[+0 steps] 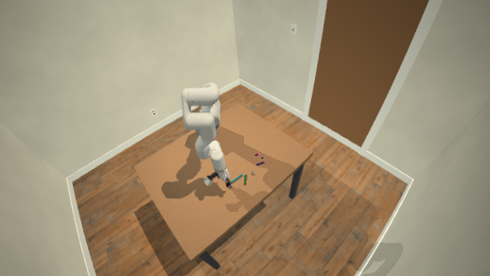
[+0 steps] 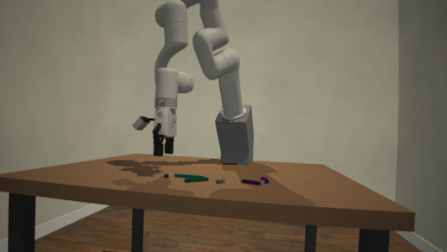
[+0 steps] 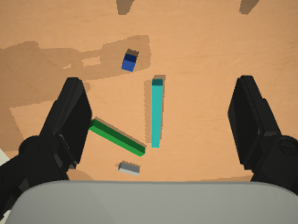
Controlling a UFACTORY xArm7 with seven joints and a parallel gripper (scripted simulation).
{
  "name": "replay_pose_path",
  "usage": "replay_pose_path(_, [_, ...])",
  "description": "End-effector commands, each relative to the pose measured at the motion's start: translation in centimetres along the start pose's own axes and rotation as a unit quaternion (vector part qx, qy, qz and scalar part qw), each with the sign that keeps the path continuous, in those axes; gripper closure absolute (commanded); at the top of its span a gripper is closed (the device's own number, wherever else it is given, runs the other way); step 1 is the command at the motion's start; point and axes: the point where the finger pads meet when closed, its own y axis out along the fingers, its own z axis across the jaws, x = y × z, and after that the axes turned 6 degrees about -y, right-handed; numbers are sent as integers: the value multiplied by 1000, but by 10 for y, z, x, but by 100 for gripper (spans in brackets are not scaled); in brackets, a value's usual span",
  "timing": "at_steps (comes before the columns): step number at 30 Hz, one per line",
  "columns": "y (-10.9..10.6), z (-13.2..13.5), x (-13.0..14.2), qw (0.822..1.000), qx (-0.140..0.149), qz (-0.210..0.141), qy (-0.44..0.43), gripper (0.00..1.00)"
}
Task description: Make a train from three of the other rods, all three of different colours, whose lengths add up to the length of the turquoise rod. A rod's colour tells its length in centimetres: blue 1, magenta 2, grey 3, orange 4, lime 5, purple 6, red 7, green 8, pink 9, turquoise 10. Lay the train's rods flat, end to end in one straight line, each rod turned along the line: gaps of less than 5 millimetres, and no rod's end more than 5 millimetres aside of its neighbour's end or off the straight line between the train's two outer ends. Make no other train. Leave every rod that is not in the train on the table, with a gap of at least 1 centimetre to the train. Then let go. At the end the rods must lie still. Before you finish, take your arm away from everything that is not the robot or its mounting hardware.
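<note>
The turquoise rod [image 1: 236, 179] [image 2: 186, 175] [image 3: 156, 111] lies flat on the table [image 1: 189, 222] [image 2: 345, 198]. A green rod [image 1: 245, 179] [image 2: 197, 179] [image 3: 117, 136] lies slanted beside it, close to one end. A small blue rod [image 2: 166, 175] [image 3: 129, 62] lies off the turquoise rod's other end. A small grey rod [image 1: 253, 173] [image 2: 220, 181] [image 3: 129, 167] lies near the green one. A purple rod [image 1: 260, 163] [image 2: 251, 182], a magenta rod [image 1: 256, 154] [image 2: 264, 178] and a second blue rod [image 1: 262, 157] [image 2: 267, 181] lie farther off. My gripper [image 2: 163, 148] [image 3: 159, 94] is open and empty, hanging above the turquoise rod.
The arm's grey base [image 2: 235, 138] stands on the table behind the rods. The table's front edge runs a little way in front of the rods.
</note>
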Motion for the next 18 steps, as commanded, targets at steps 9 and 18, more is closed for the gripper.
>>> replay_pose_path(9, [13, -35, 69, 1000, -15, -19, 6, 0])
replay_pose_path(18, [14, -39, 148, 1000, -12, -17, 7, 0])
